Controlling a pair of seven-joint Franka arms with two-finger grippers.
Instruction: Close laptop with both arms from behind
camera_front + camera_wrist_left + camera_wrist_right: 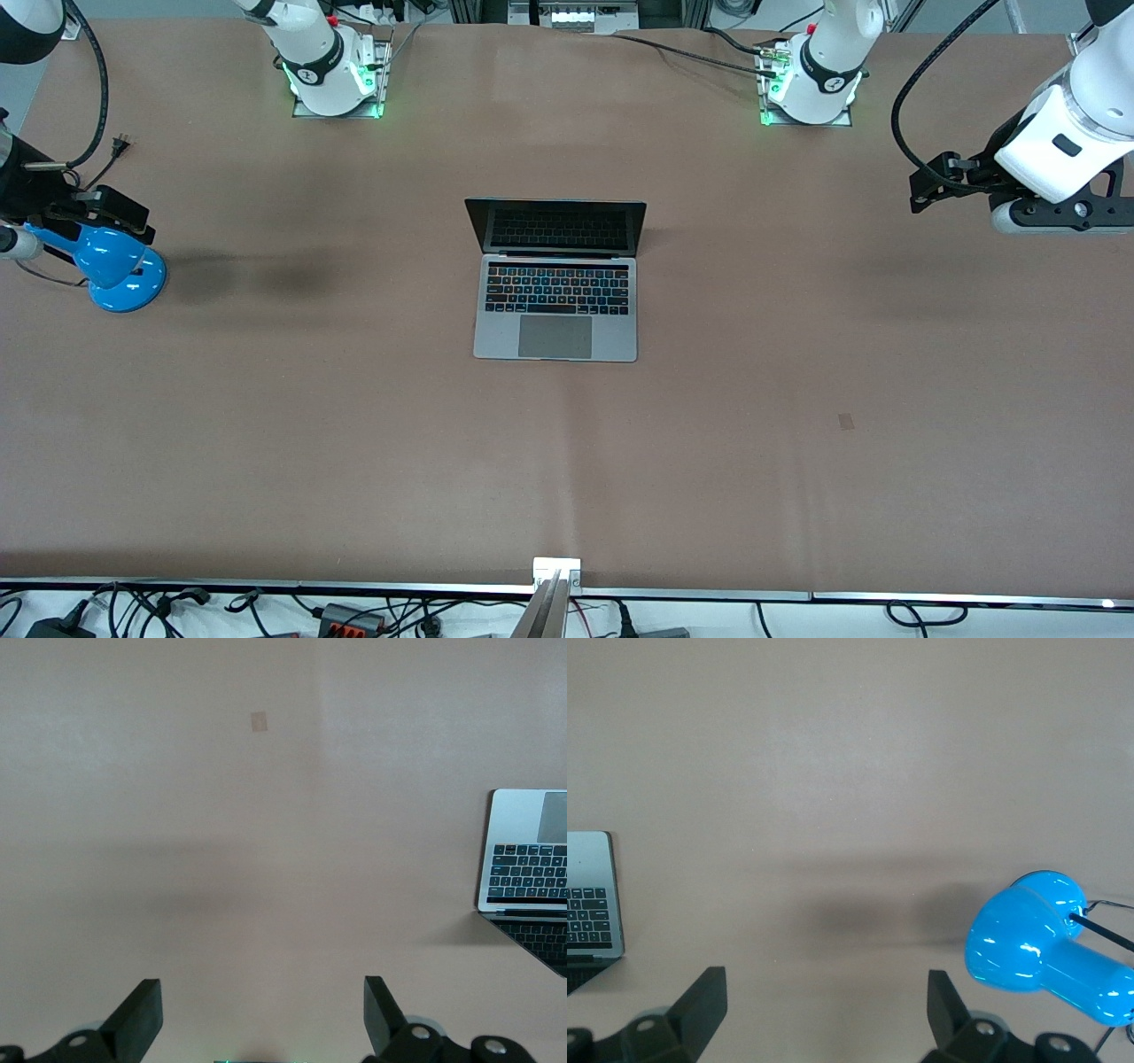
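Note:
The silver-grey laptop (555,292) stands open in the middle of the brown table (797,461), its dark screen upright and its keyboard and trackpad toward the front camera. My left gripper (1059,213) hangs over the table's left-arm end, well apart from the laptop. In the left wrist view it (261,1014) is open and empty, with a corner of the laptop (532,859) at the frame's edge. My right gripper (44,213) hangs over the right-arm end. In the right wrist view it (824,1005) is open and empty, with the laptop (589,895) at the edge.
A blue desk lamp (115,266) stands on the table at the right arm's end, just under my right gripper; it also shows in the right wrist view (1036,948). Both arm bases (332,71) (811,84) stand along the table's back edge. A small mark (846,422) lies on the table.

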